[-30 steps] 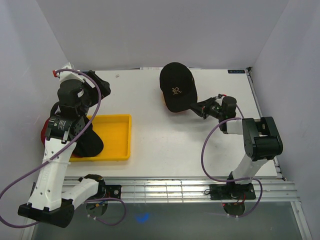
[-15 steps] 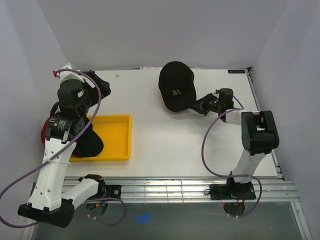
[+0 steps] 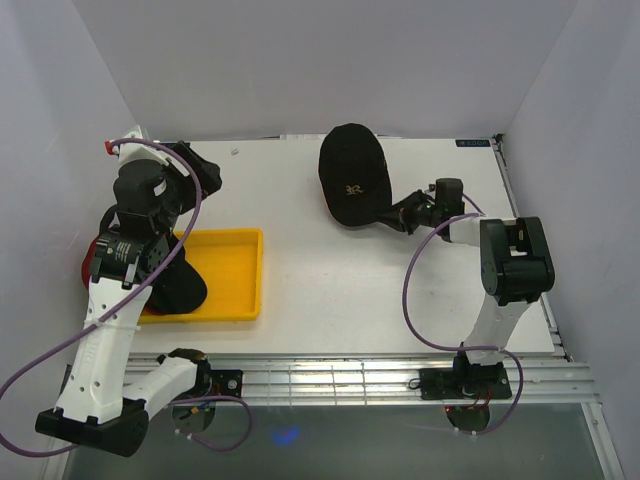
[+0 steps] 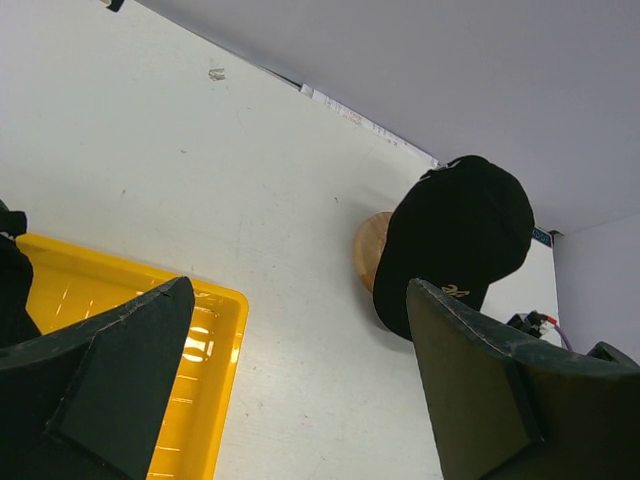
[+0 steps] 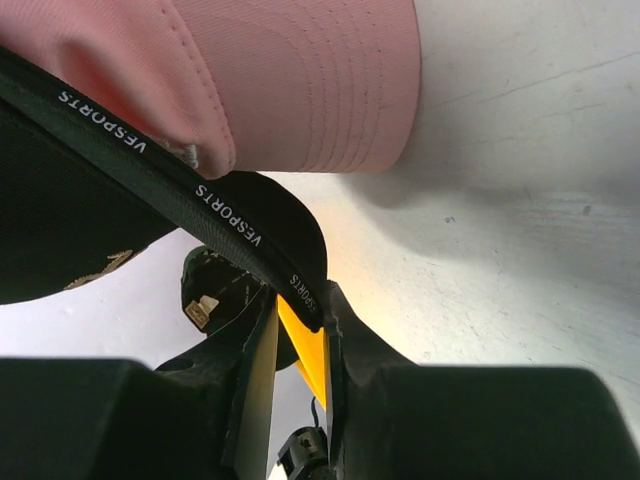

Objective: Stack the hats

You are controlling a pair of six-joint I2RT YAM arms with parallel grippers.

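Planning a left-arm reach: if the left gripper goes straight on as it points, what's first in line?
Probably bare table, between the yellow tray and the black cap on its wooden stand. The left gripper tilts down at that patch; the cap sits right of the line, though depth is unclear.

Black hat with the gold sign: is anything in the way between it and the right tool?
No, nothing visible stands between them. The right tool has the edge of the black hat pinched between its fingers, so it is touching the hat directly.
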